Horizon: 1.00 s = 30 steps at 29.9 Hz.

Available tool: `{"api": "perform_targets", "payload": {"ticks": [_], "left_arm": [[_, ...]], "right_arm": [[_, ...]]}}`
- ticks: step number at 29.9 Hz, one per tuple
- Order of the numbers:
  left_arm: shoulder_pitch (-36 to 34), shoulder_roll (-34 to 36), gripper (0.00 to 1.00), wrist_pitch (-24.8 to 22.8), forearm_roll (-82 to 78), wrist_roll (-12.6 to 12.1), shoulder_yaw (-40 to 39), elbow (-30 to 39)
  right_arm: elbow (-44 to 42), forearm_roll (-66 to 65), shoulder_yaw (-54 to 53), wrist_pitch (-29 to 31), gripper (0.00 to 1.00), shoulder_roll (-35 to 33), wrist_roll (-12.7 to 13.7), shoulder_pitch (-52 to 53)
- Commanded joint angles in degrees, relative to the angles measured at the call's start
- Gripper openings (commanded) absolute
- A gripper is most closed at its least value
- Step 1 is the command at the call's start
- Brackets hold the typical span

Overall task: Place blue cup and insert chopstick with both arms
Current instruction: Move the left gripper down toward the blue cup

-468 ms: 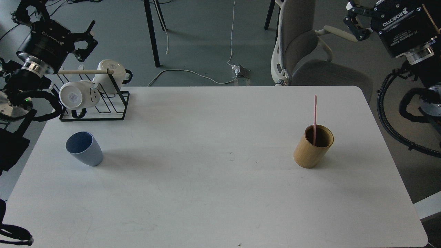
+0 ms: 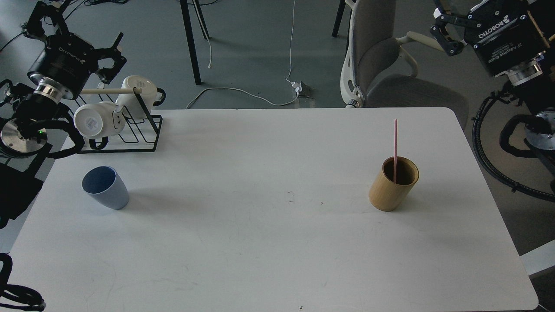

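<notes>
The blue cup (image 2: 105, 187) stands upright and empty on the left part of the white table (image 2: 277, 242), just in front of the black wire rack (image 2: 123, 130) with its white mugs (image 2: 93, 121). Taking that cup as the marker: the pink chopstick (image 2: 395, 143) is far off to its right, across the table, standing almost straight up in the tan bamboo holder (image 2: 393, 184), its long axis close to vertical and about half its length clear above the rim.

Nothing is held yet. The left claw (image 2: 113, 60) hangs up behind the cup, beyond the rack and off the table's back edge, fingers spread wide and empty. The cup lies down and toward the viewer from it, with the rack and the wooden rod (image 2: 108, 91) in between, so I reckon it has to come over the rack rather than through it. This is plainly the nearer arm for the cup.

The right claw (image 2: 442, 26) is up at the far right, well apart from the cup, above and behind the bamboo holder. Its fingers are seen edge-on near the chair (image 2: 377, 56); I cannot tell how wide they stand. The chopstick lies down and to the left of it, so that arm looks the natural one for the stick, pinching the free upper half from the side.
</notes>
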<state>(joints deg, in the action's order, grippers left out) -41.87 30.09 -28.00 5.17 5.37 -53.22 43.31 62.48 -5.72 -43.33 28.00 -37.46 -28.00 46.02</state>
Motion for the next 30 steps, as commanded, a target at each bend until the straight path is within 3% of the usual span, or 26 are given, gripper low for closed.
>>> {"api": "perform_targets", "payload": {"ticks": [1, 7, 11, 13, 17, 18, 21, 24, 30], "left_arm": [[-0.1, -0.6, 1.0, 0.0, -0.2, 0.2, 0.1, -0.9], [-2.2, -3.3, 1.0, 0.0, -1.3, 0.2, 0.5, -0.2], [-9.4, -2.0, 1.0, 0.0, -11.6, 1.3, 5.7, 2.8], [-13.0, 1.4, 1.0, 0.0, -17.8, 5.2, 10.8, 4.1], [-21.2, 10.5, 1.0, 0.0, -25.4, 21.2, 25.8, 8.4], [-23.5, 13.3, 1.0, 0.0, -27.3, 22.6, 29.6, 9.8], [-27.9, 22.0, 0.99, 0.0, -35.1, 22.6, 37.7, 15.8], [-29.0, 28.5, 0.98, 0.0, -51.3, 22.6, 41.0, 21.9], [-28.4, 31.7, 0.94, 0.0, -87.3, 22.6, 44.3, 27.5]], "right_arm": [[0.2, 0.0, 0.0, 0.0, 0.99, 0.1, 0.0, 0.0], [0.4, 0.0, 0.3, 0.0, 0.99, 0.7, 0.0, -0.2], [0.4, -0.9, 2.6, 0.0, 0.99, 2.6, 0.0, -0.4], [0.6, -2.5, 4.5, 0.0, 0.99, 3.9, 0.0, -0.2], [0.7, -4.2, 5.7, 0.0, 0.99, 5.8, 0.0, 0.0], [0.6, -4.2, 5.7, 0.0, 0.99, 5.8, 0.0, 0.0], [0.7, -4.2, 5.8, 0.0, 0.99, 6.1, 0.0, -0.1], [0.7, -4.2, 5.8, 0.0, 0.99, 6.2, 0.0, 0.0], [0.5, -4.3, 5.2, 0.0, 0.99, 5.9, 0.0, 0.0]]}}
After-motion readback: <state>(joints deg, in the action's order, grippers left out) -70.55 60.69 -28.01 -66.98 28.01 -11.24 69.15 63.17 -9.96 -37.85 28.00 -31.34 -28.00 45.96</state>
